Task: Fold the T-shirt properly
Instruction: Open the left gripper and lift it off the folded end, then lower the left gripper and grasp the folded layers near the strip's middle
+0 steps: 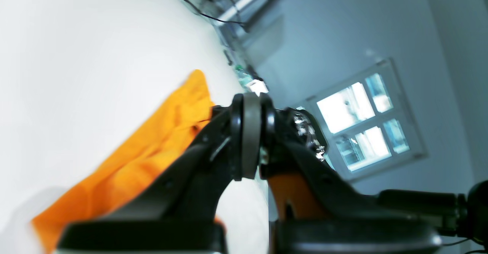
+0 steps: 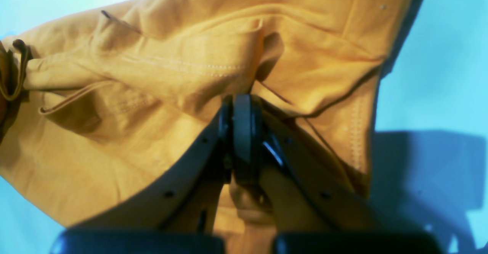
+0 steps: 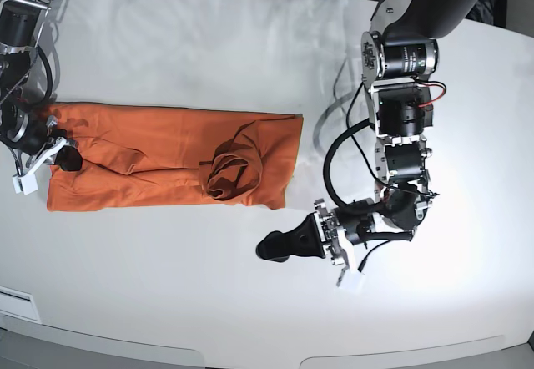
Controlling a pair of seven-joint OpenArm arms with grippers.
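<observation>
Two grippers are in view, both with jaws pressed together. The right gripper [image 2: 244,105] sits at the end of the T-shirt [image 3: 167,156] on the left of the base view; in its wrist view the pads meet with orange cloth bunched directly around and ahead of them, but whether a fold is pinched between them cannot be told. The left gripper [image 3: 271,246] is closed on nothing: it hangs over bare table [image 3: 167,302], just off the shirt's near corner at the opposite end and apart from the cloth. In its wrist view the closed tips [image 1: 249,105] point past the orange edge, which lies beside and behind them.

The T-shirt lies flat on the white table as a long, narrow band running between the two grippers. Its surface is creased lengthwise. Toward the left gripper's end, a rumpled lump of fabric [image 3: 234,169] stands up from the band. Stitched hems show close to the right gripper.
</observation>
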